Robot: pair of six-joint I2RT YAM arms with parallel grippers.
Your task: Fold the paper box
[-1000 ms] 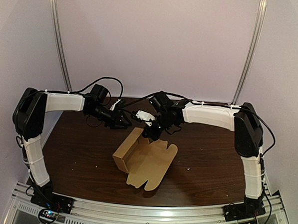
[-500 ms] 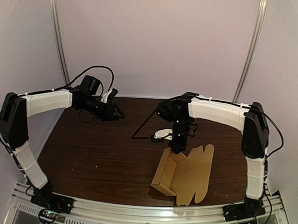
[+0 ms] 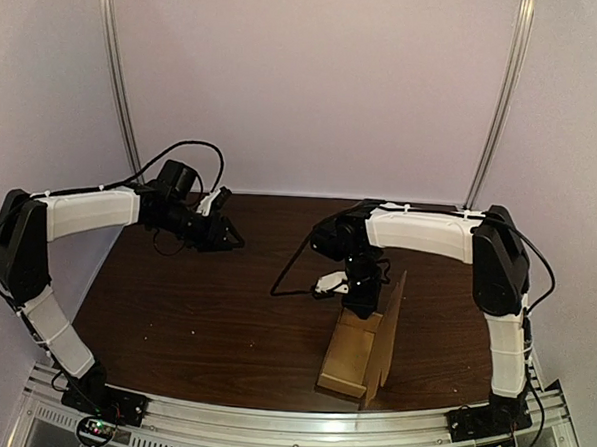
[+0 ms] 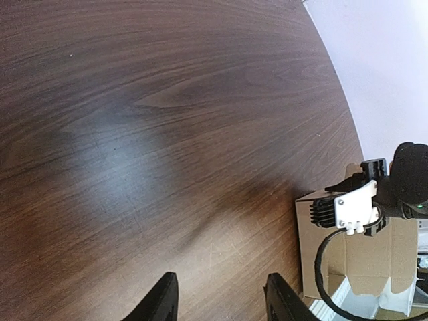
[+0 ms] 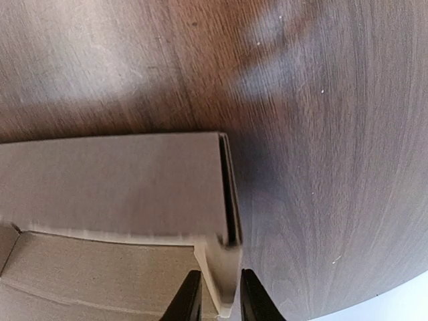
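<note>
Logged box (image 3: 351, 361) at near right of tabletop (image 3: 194, 308), flap upright. Just behind, noted right tool (image 5: 219, 297) clamped on wall edge. Farther back left, noted left tool (image 4: 217, 297) apart, empty, well clear of box. Judged risks: slipping off thin edge, creasing wall, flap dropping for want of second hold.

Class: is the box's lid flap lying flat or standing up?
Standing up: the lid flap of the paper box rises edge-on.
</note>
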